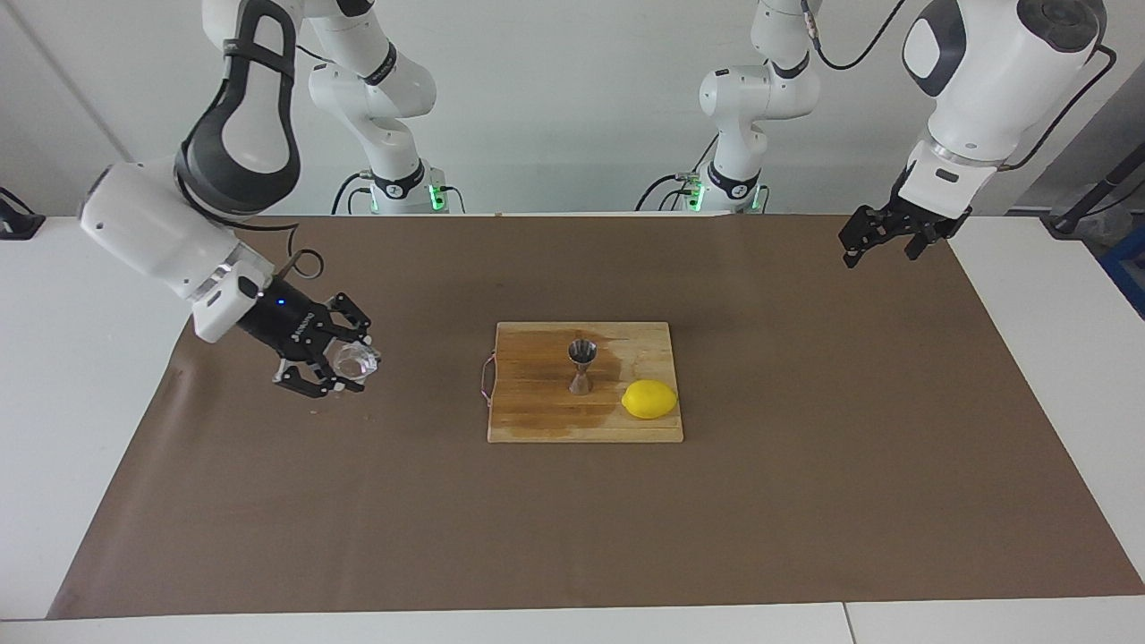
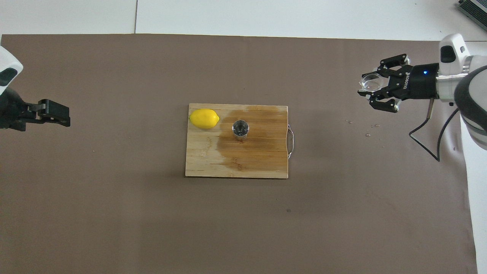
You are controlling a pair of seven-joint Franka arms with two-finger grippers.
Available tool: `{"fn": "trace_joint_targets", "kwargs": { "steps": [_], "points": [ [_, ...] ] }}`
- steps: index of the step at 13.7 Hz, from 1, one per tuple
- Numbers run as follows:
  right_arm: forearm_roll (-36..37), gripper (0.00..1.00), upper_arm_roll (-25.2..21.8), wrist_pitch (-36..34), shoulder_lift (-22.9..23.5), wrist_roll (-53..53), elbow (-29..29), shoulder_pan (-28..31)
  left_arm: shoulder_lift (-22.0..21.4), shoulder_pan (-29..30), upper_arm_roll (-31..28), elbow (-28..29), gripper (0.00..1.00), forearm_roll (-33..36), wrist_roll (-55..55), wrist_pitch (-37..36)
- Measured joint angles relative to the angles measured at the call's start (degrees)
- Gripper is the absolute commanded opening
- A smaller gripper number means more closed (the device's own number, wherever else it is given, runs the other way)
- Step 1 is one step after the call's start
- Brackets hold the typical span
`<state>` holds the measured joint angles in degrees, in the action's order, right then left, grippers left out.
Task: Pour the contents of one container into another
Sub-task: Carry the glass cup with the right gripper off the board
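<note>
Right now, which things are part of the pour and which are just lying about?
In the job:
- glass cup, held in the right gripper over the mat
- jigger, upright on the board

Lying about:
- lemon
- board
- mat
- left gripper, waiting

A wooden board (image 1: 546,411) with a wet stain (image 2: 258,140) and a wire handle (image 2: 291,141) lies mid-frame on the brown mat (image 1: 805,501) covering the white table (image 1: 80,376), with a lemon (image 1: 649,399) at its lower right corner in the facing view.
</note>
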<state>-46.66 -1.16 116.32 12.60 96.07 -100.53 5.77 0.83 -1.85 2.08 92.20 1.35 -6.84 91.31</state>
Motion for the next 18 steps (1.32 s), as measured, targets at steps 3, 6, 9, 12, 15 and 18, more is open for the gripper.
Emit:
{"fn": "trace_joint_targets", "kwargs": {
  "steps": [3,6,9,12,15,18],
  "points": [
    [-8.3,0.08,0.0,-0.3,-0.7,9.1,-5.2,5.3,0.0,0.0,0.0,0.0,1.0,0.0,0.0,0.0],
    [-14.3,0.08,0.1,-1.8,-0.6,18.2,-10.7,9.3,0.0,0.0,0.0,0.0,1.0,0.0,0.0,0.0],
    [-17.9,0.08,0.1,-4.6,0.6,23.7,-13.4,11.9,0.0,0.0,0.0,0.0,1.0,0.0,0.0,0.0],
    [-21.5,0.09,0.1,-6.7,4.7,30.1,-13.8,14.2,0.0,0.0,0.0,0.0,1.0,0.0,0.0,0.0],
    [-24.1,0.1,0.1,-8.4,8.6,35.7,-13.7,15.5,0.0,0.0,0.0,0.0,1.0,0.0,0.0,0.0],
    [-24.4,0.12,0.1,-8.4,11.0,38.9,-13.7,15.7,0.0,0.0,0.0,0.0,1.0,0.0,0.0,0.0]
  ]
}}
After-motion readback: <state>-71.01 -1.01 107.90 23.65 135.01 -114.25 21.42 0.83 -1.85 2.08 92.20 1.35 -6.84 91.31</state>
